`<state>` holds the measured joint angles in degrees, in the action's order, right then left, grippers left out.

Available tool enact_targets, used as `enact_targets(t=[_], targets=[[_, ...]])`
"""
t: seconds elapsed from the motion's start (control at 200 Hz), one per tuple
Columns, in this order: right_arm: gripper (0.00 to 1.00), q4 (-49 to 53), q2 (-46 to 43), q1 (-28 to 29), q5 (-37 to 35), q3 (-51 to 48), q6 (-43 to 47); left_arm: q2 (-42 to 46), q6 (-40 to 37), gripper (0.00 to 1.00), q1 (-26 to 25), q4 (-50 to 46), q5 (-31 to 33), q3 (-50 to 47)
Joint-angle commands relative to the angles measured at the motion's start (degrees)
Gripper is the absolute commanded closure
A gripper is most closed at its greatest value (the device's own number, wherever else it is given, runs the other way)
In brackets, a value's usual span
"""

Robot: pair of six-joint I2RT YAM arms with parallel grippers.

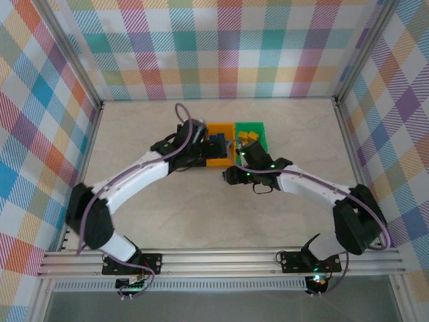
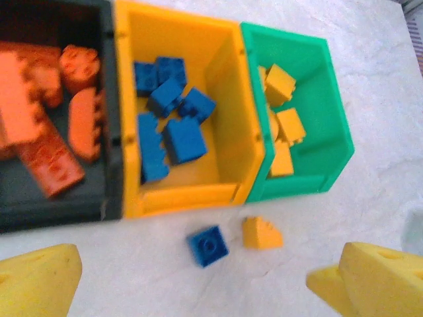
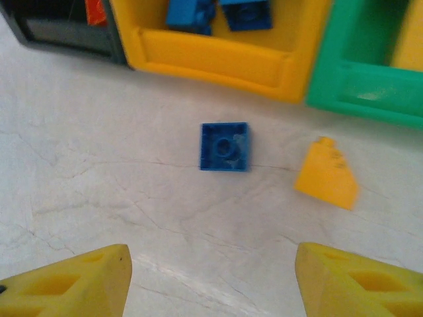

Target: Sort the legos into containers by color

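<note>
**Overhead view.** Both arms reach to the row of bins. The left tool (image 1: 201, 144) is above the near edge of the row, and the right tool (image 1: 234, 173) is lower, just in front of it.

**Left wrist view.** The left tool is spread wide and holds nothing. This view looks down into the bins beyond its fingers:
- The black bin (image 2: 114, 132), ahead and to the left, holds orange-red bricks (image 2: 39, 125).
- The yellow-orange bin (image 2: 188, 198), straight ahead, holds blue bricks (image 2: 173, 119).
- The green bin (image 2: 330, 125), ahead and to the right, holds yellow bricks (image 2: 285, 125).

A loose blue brick (image 2: 207, 246) and a loose yellow brick (image 2: 262, 233) lie on the tabletop (image 2: 377, 72). They are near each other, between the fingertips and the bins' near walls.

**Right wrist view.** The right tool (image 3: 213, 264) is also spread, with nothing between its fingers. From this lower angle the bins show mainly their near walls. The loose blue brick sits upside down, ahead of the gap between the fingers. The loose yellow brick lies ahead of the right finger, apart from the blue one.
</note>
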<state>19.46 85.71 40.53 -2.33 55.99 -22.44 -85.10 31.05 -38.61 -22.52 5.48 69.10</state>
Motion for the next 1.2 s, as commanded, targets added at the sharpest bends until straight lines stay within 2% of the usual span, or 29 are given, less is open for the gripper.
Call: enact_targets(t=[0.0,0.18,0.4,0.585,0.9,1.195], targets=[[0.32,1.21,5.47,2.08,-0.26,4.05,1.72,6.78,2.05,0.0,-0.41,2.37,0.55,-9.37],[0.32,2.53,12.97,3.49,-5.54,9.34,1.34,18.38,3.97,0.0,-0.41,1.26,1.94,-20.53],[0.32,6.1,18.44,3.5,-11.62,13.21,1.17,25.02,6.23,0.0,-0.19,1.25,2.45,-27.46],[0.36,5.85,22.05,3.76,-10.5,14.73,1.43,26.43,6.35,0.0,0.68,1.26,2.7,-28.51],[0.42,6.72,26.32,3.95,-12.51,18.15,2.05,26.32,6.28,0.0,1.37,0.62,1.96,-28.46],[0.62,5.36,24.95,4.08,-11.73,17.48,2.9,26.94,6.59,0.0,1.61,0.44,2.0,-28.86]])
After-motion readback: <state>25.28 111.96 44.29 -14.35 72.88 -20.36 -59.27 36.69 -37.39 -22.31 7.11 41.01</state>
